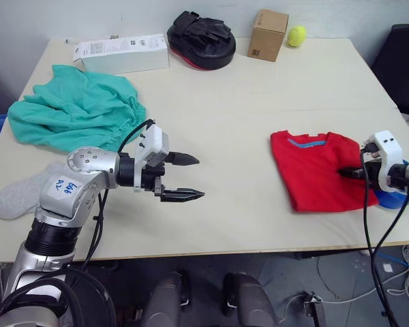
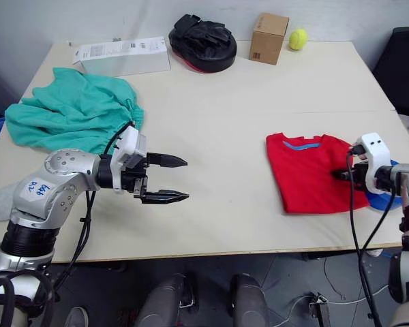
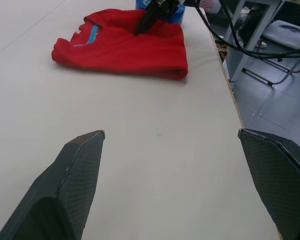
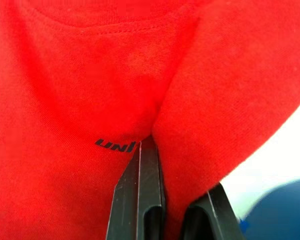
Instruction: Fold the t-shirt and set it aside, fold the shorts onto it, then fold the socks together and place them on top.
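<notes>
The red t-shirt (image 1: 312, 170) lies folded near the table's right edge, blue neck band facing the far side. My right gripper (image 1: 345, 173) is at its right side, shut on a fold of the red cloth (image 4: 190, 100) beside the small dark print. The teal shorts (image 1: 75, 109) lie crumpled at the far left. Light grey socks (image 1: 19, 195) lie by the left front edge, partly hidden behind my left arm. My left gripper (image 1: 200, 178) hovers open over bare table in the middle, empty, pointing toward the t-shirt (image 3: 120, 45).
Along the back of the table (image 1: 232, 122) sit a white flat box (image 1: 123, 53), a black padded mitt (image 1: 201, 39), a small cardboard box (image 1: 268, 34) and a yellow-green ball (image 1: 297, 35). A blue object (image 1: 395, 197) sits under the right gripper. A black chair (image 1: 405, 61) stands at the right.
</notes>
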You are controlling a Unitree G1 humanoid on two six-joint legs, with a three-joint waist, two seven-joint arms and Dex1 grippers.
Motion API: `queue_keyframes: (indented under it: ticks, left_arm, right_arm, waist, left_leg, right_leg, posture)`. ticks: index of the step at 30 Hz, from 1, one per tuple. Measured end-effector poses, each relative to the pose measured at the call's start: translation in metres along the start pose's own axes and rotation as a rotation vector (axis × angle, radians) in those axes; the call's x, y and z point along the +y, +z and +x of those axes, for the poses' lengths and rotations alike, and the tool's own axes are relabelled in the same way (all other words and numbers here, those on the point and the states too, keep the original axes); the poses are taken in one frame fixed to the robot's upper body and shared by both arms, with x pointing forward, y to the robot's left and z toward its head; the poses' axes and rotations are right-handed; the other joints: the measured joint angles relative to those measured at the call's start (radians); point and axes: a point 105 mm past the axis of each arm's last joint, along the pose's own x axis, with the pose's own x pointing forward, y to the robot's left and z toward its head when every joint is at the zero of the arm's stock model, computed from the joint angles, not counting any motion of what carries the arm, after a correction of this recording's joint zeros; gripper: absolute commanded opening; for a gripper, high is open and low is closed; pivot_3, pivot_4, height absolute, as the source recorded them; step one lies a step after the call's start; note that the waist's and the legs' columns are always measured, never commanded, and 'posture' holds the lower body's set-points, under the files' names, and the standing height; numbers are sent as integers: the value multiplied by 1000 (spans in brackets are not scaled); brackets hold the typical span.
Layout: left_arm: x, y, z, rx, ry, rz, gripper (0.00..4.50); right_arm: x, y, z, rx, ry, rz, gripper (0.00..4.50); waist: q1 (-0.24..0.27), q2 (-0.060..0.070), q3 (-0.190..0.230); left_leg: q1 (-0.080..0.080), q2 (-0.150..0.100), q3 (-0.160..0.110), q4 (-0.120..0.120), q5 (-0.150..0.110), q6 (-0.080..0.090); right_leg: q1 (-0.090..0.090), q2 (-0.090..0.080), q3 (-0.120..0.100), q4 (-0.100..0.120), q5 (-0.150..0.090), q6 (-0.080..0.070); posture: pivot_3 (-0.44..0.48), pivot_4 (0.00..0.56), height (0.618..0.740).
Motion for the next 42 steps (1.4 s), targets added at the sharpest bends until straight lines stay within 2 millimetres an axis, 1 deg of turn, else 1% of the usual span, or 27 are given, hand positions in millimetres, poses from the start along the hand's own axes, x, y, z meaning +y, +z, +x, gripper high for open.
queue_keyframes:
  ticks: [5, 8, 9, 16, 19, 20, 22, 25, 27, 29, 31, 35, 36, 39, 40, 42]
  left_arm:
    - [0, 0, 0, 0, 1, 0, 4500]
    - [0, 0, 0, 1, 1, 0, 4500]
    - [0, 0, 0, 1, 1, 0, 4500]
    - [1, 0, 0, 1, 2, -1, 4500]
    - [1, 0, 0, 1, 3, 0, 4500]
    - [1, 0, 0, 0, 3, 1, 4500]
    - [3, -1, -1, 0, 9, -7, 4500]
    - [5, -3, -2, -1, 16, -16, 4500]
    - [5, -2, -2, -3, 16, -12, 4500]
    - [5, -2, -1, -6, 15, -7, 4500]
    - [5, -2, 0, -11, 12, -6, 4500]
    - [4, -1, 4, -23, 0, -1, 4500]
    - [5, -1, 4, -23, 1, -3, 4500]
    - [5, -1, 4, -24, 9, -3, 4500]
    - [6, -1, 4, -24, 14, -4, 4500]
    - [7, -4, -2, -25, 52, -21, 4500]
  right_arm:
    - [-6, -2, -1, -5, -20, 46, 68]
    - [-8, -5, -3, -2, -22, 105, 779]
    - [-8, -6, -4, 4, -18, 122, 1083]
    - [-2, -4, -6, -2, 26, 178, 3372]
    - [-6, -7, -12, -2, 9, 156, 4366]
    - [-11, -11, -18, 0, -13, 135, 4445]
    - [-19, -11, -32, -20, -45, 122, 4445]
    - [-22, 9, -58, -149, -59, 62, 4445]
    - [-19, 24, -70, -243, -50, 34, 4445]
    - [-15, 31, -77, -291, -39, 32, 4445]
    - [-6, 32, -79, -307, -3, 24, 4445]
    - [32, 43, -73, -377, 164, 7, 4445]
    - [45, 49, -74, -410, 217, -4, 4445]
    - [102, 73, -79, -510, 396, -140, 4445]
    - [112, 76, -79, -521, 420, -172, 4445]
    - [144, 74, -73, -508, 475, -293, 4445]
  waist:
    - [0, 0, 0]
    - [2, 0, 0]
    - [3, 0, 0]
    - [3, 0, 0]
    - [10, 0, 0]
    - [15, 0, 0]
    - [25, 2, 0]
    - [25, 2, 0]
    - [23, 2, 0]
    - [21, 3, 0]
    - [23, 3, 0]
    - [24, 3, 0]
    - [25, 3, 0]
    - [23, 3, 0]
    - [25, 3, 0]
    - [24, 2, -1]
  left_leg:
    - [0, 0, 0, 1, 0, 0]
    - [0, 0, -1, 2, 0, 0]
    - [0, 0, -1, 2, 0, 0]
    - [0, 0, -1, 2, 0, 0]
    - [0, -1, -1, 2, 0, 0]
    - [-1, -1, -1, 2, 0, 0]
    - [-1, -1, -1, 2, 0, 0]
    - [-1, 0, -1, 2, 0, 0]
    - [0, 0, -1, 2, 0, 0]
    - [0, 0, -1, 2, 0, 0]
    - [0, 0, -1, 2, 0, 0]
    - [0, 0, -1, 2, 0, 0]
    - [0, 0, -1, 2, 0, 0]
    - [0, 1, -2, 2, 0, 0]
    - [0, 1, -2, 2, 0, 0]
    - [0, 1, -3, 2, 0, 0]
  right_leg:
    - [0, 0, 0, 0, 0, 0]
    - [0, 0, 0, 1, 0, 0]
    - [0, 0, 0, 1, 0, 0]
    - [0, 0, 0, 1, 0, 0]
    - [0, -1, 0, 1, 0, 0]
    - [0, -1, 0, 1, 0, 0]
    - [0, -1, 0, 1, 0, 0]
    - [0, 0, 0, 1, 0, 0]
    - [0, 0, 0, 2, 0, 0]
    - [0, 0, 0, 2, 0, 0]
    - [0, 0, 0, 2, 0, 0]
    - [0, 0, 0, 3, 0, 0]
    - [0, 0, 0, 3, 0, 0]
    - [0, 0, 0, 4, 0, 0]
    - [0, 0, 0, 4, 0, 0]
    - [0, 0, 0, 3, 0, 0]
  posture:
    - [0, 150, 740]
    - [0, 150, 740]
    - [0, 150, 740]
    - [0, 150, 740]
    - [0, 150, 740]
    - [0, 150, 740]
    - [0, 150, 740]
    - [0, 150, 740]
    - [0, 150, 740]
    - [0, 150, 740]
    - [0, 150, 740]
    - [0, 150, 740]
    - [0, 150, 740]
    - [0, 150, 740]
    - [0, 150, 740]
    - [0, 150, 740]
